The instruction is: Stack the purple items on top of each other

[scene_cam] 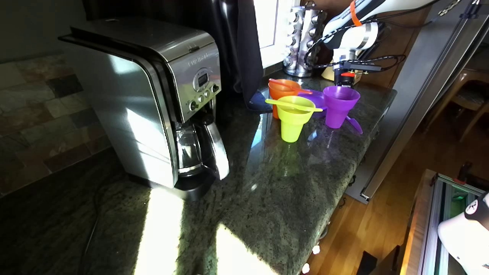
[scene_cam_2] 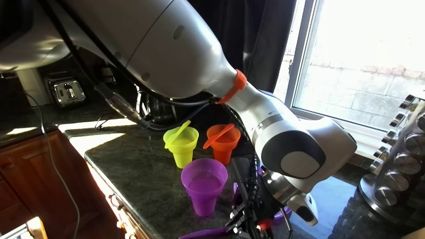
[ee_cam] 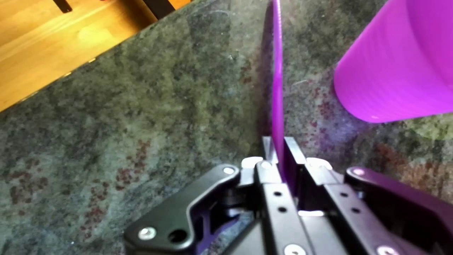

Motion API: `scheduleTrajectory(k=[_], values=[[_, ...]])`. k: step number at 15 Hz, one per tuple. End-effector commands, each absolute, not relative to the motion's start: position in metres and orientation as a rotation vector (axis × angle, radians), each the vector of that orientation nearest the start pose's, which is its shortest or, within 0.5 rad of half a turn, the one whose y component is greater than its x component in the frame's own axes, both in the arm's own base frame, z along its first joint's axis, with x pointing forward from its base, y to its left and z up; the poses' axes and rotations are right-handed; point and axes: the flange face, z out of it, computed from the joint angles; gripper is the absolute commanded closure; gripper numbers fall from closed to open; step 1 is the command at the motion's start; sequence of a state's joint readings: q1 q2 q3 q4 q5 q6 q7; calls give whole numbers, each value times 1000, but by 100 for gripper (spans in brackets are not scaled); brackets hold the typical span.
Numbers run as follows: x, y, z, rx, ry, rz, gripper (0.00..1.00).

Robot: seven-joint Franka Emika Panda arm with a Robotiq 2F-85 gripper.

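Purple cup [scene_cam_2: 204,186] stands with nothing on top, so stacking seems all to do; beside it the gripper [ee_cam: 281,147] pinches a purple spoon [ee_cam: 277,85], near it lies a purple dish [scene_cam: 316,98].

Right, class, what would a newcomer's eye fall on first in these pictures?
Probably the bright purple cup, standing on the dark countertop in front of the yellow-green cup and the orange cup in an exterior view. Next, the gripper, closed on a purple spoon in the wrist view. A big coffee maker dominates the left of an exterior view.
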State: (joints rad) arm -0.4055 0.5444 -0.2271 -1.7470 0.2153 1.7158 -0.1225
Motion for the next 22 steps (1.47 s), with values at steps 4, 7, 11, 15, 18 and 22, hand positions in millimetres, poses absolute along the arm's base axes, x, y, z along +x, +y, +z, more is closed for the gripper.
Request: scheduleTrajectory(k=[4,7,11,15,18,22], values=[[485,-343,238,-2623,829,730,97],[468,-360,256,-2610,785,717,97],[443,-383,297,-2621,699,688,97],[432,-382,338,-2626,575,590,97],[432,-373,365,-2616,469,479,97],[438,-359,391,-2589,369,320,97]])
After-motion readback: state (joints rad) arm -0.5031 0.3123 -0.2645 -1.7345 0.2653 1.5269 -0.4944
